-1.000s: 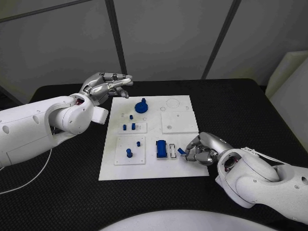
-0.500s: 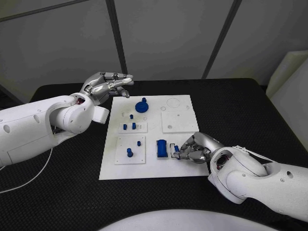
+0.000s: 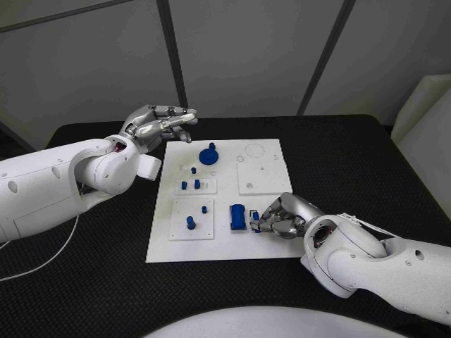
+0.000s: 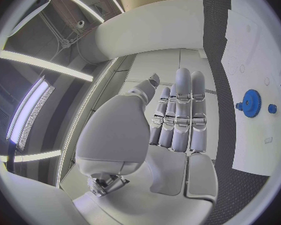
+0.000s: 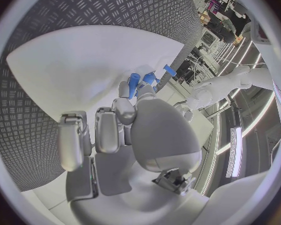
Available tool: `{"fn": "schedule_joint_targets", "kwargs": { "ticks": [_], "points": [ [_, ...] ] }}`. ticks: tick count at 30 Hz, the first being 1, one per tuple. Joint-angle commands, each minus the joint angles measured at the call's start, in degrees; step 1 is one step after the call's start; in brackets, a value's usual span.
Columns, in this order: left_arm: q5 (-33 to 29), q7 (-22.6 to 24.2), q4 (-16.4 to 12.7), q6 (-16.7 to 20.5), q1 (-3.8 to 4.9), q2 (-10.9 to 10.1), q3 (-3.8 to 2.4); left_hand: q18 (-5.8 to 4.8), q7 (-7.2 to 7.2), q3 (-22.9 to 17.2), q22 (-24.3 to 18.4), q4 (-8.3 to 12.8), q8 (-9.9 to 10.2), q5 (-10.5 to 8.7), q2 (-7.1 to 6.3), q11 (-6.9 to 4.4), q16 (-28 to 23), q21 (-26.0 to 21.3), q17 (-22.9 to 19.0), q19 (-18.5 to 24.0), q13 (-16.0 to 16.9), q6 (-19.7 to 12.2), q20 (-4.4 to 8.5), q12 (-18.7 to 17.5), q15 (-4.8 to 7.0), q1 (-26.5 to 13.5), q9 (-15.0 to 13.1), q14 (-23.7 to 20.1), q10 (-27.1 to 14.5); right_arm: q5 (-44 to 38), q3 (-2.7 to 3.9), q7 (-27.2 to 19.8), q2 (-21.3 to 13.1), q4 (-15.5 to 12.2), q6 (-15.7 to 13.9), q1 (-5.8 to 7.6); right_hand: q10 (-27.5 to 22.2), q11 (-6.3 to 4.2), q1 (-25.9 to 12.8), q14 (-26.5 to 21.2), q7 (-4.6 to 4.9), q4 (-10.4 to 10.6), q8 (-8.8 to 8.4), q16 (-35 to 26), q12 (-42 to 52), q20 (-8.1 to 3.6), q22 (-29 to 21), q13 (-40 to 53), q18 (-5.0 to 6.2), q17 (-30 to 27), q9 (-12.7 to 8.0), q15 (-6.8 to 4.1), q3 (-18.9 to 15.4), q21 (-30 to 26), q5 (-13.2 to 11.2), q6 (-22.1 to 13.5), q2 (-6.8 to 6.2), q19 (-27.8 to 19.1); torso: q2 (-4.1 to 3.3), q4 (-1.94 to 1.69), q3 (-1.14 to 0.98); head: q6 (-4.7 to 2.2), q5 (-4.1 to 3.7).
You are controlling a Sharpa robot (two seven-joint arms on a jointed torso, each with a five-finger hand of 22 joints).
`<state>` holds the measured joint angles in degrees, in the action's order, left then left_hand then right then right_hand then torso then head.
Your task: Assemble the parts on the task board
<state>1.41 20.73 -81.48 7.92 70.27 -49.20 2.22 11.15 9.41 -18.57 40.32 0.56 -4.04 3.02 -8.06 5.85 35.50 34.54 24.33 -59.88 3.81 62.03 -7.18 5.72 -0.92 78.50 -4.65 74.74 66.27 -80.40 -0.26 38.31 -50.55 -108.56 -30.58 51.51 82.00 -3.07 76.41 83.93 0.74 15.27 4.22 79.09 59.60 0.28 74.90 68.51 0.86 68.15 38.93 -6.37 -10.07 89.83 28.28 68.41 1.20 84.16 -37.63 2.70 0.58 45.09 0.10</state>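
Note:
The white task board (image 3: 218, 243) lies in the middle of the black table. On it stand a blue gear (image 3: 207, 155), several small blue pegs (image 3: 189, 185) and a larger blue block (image 3: 237, 216). My right hand (image 3: 280, 218) is held above the board's near right part, right beside the block. It pinches a small blue part (image 3: 256, 226) between thumb and finger, seen at the fingertips (image 5: 135, 83) in the right wrist view. My left hand (image 3: 161, 124) hovers off the board's far left corner, holding nothing. Its fingers (image 4: 181, 112) lie straight and side by side.
One raised white square plate sits on the board's right half, and a round recess (image 3: 253, 150) lies near the far edge. Black table (image 3: 358, 162) surrounds the board. A white cable (image 3: 22, 271) trails at the near left.
My right hand has moved left above the board with the small blue part, ending close against the blue block. The left hand has stayed where it was.

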Motion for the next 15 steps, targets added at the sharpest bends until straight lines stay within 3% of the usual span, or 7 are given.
{"fn": "schedule_joint_targets", "kwargs": {
  "ticks": [1, 6, 7, 11, 15],
  "points": [
    [-0.1, 0.1, -0.1, -0.5, 0.08, 0.1, -0.05, -0.72, -0.06, 0.2, -0.1, 0.0, 0.2, -0.18, 0.64, -0.09, -0.2, -0.2, 0.1, -0.4, 0.0, -0.3, 0.14, -0.1, -0.01, 0.1, 0.1, 0.1, -0.3, -0.5, 0.02, -0.6, 0.2, 0.0, -0.9, 0.06, 0.3, 0.00, -0.8, 2.4, 0.22, 0.7, -0.16, 0.3, 0.2, -0.42, 15.1, 0.1, -0.86, 0.1, 0.1, -0.23, 0.0, 0.2, -0.3, 0.4, 0.01, 5.8, 0.00, 0.00, 0.01, -0.06, 0.06],
    [-0.1, 0.1, -0.1, -0.5, 0.08, 0.1, -0.05, -0.72, -0.06, 0.2, -0.1, 0.0, 0.2, -0.18, 0.64, -0.09, -0.2, -0.2, 0.1, -0.4, 0.0, -0.3, 0.14, -0.1, -0.01, 0.1, 0.1, 0.1, -0.3, -1.3, 0.03, 0.0, 0.3, 0.2, -1.7, 0.07, 0.2, 0.22, -3.9, 2.3, 0.46, 1.5, -0.24, 0.2, -0.1, -0.34, 15.1, 0.1, -0.86, 0.0, 0.2, -0.09, -1.8, 0.2, -2.3, 0.5, -0.94, 5.8, 0.00, -0.02, 0.02, -0.12, -0.01],
    [-0.1, 0.1, -0.1, -0.5, 0.08, 0.1, -0.05, -0.72, -0.06, 0.2, -0.1, 0.0, 0.2, -0.18, 0.64, -0.09, -0.2, -0.2, 0.1, -0.4, 0.0, -0.3, 0.14, -0.1, -0.01, 0.1, 0.1, 0.1, -0.3, -1.5, 0.04, 0.2, 0.3, 0.2, -2.0, 0.07, 0.2, 0.26, -5.6, 2.3, 0.48, 1.4, -0.23, 0.2, -0.2, -0.28, 15.1, 0.0, -0.86, -0.1, 0.3, -0.03, -2.5, 0.2, -5.5, 0.6, -0.95, 5.8, 0.01, -0.03, 0.02, -0.11, 0.00],
    [-0.1, 0.1, -0.1, -0.5, 0.09, 0.1, -0.05, -0.72, -0.06, 0.2, -0.1, 0.0, 0.2, -0.18, 0.64, -0.09, -0.2, -0.2, 0.1, -0.4, 0.0, -0.3, 0.14, -0.1, -0.01, 0.1, 0.1, 0.1, -0.3, -1.9, 0.04, 0.5, 0.3, 0.3, -2.6, 0.08, 0.1, 0.28, -8.2, 2.2, 0.50, 1.5, -0.24, 0.0, -0.5, -0.23, 15.1, 0.0, -0.86, -0.2, 0.6, 0.00, -3.4, 0.2, -13.6, 0.7, -1.48, 5.8, 0.01, -0.04, 0.02, -0.10, 0.03],
    [-0.1, 0.1, -0.1, -0.5, 0.09, 0.1, -0.05, -0.72, -0.06, 0.2, -0.1, 0.0, 0.2, -0.18, 0.64, -0.09, -0.2, -0.2, 0.1, -0.4, 0.0, -0.3, 0.14, -0.1, -0.01, 0.1, 0.1, 0.1, -0.3, -2.1, 0.05, 0.4, 0.4, 0.4, -3.1, 0.09, 0.0, 0.35, -10.2, 2.2, 0.57, 1.5, -0.27, 0.0, -0.6, -0.18, 15.1, 0.0, -0.86, -0.3, 1.0, 0.05, -2.7, 0.2, -18.5, 0.6, -2.55, 5.8, 0.04, 0.00, 0.01, -0.11, 0.16]
  ]
}}
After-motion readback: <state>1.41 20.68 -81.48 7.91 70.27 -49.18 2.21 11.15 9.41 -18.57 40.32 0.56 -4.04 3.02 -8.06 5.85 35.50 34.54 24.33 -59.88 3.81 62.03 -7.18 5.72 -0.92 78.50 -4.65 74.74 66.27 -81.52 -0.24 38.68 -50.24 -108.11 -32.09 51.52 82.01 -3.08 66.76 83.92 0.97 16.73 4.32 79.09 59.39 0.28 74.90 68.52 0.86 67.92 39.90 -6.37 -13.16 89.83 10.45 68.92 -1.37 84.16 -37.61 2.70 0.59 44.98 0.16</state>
